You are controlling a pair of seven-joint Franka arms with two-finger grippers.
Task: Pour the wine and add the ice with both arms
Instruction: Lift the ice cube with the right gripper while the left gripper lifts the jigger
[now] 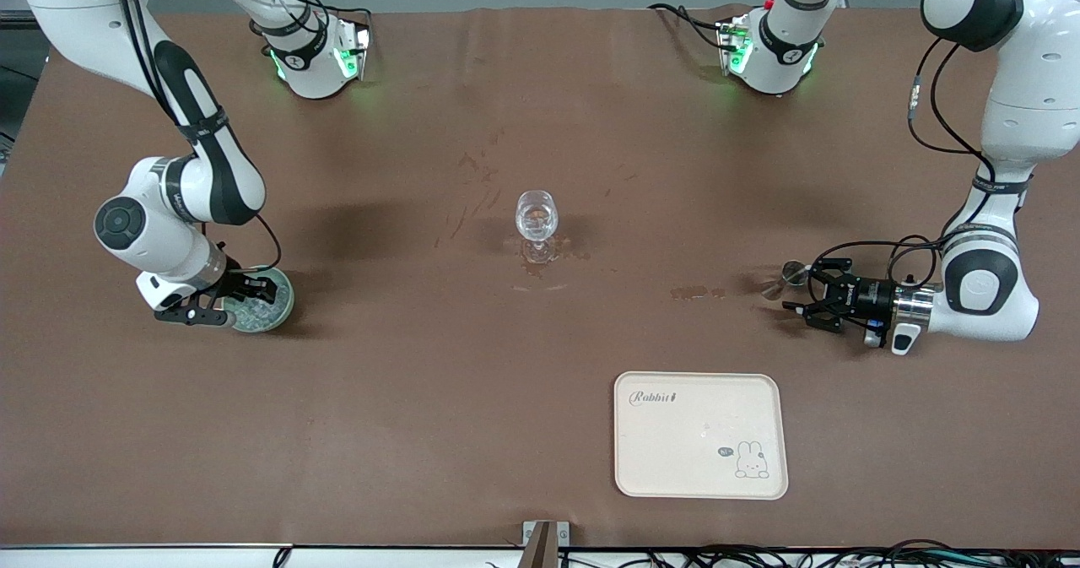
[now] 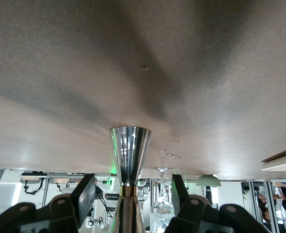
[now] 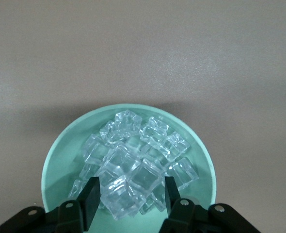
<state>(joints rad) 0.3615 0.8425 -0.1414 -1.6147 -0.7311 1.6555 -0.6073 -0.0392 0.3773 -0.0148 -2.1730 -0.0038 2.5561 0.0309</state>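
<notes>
A pale green bowl (image 1: 287, 302) (image 3: 55, 160) heaped with ice (image 1: 257, 308) (image 3: 133, 141) stands at the right arm's end of the table. My right gripper (image 1: 228, 298) (image 3: 131, 189) is down in it, open, its fingers either side of one cube on top. At the left arm's end stands a steel jigger (image 1: 791, 274) (image 2: 129, 145). My left gripper (image 1: 801, 289) (image 2: 132, 187) lies level with the table, open around its narrow waist with a gap on each side. A stemmed wine glass (image 1: 537, 222) (image 2: 162, 204) stands mid-table.
A cream tray (image 1: 700, 435) with a rabbit print lies nearer the front camera, toward the left arm's end. Reddish-brown stains (image 1: 696, 292) mark the brown table between the glass and the jigger and around the glass's foot.
</notes>
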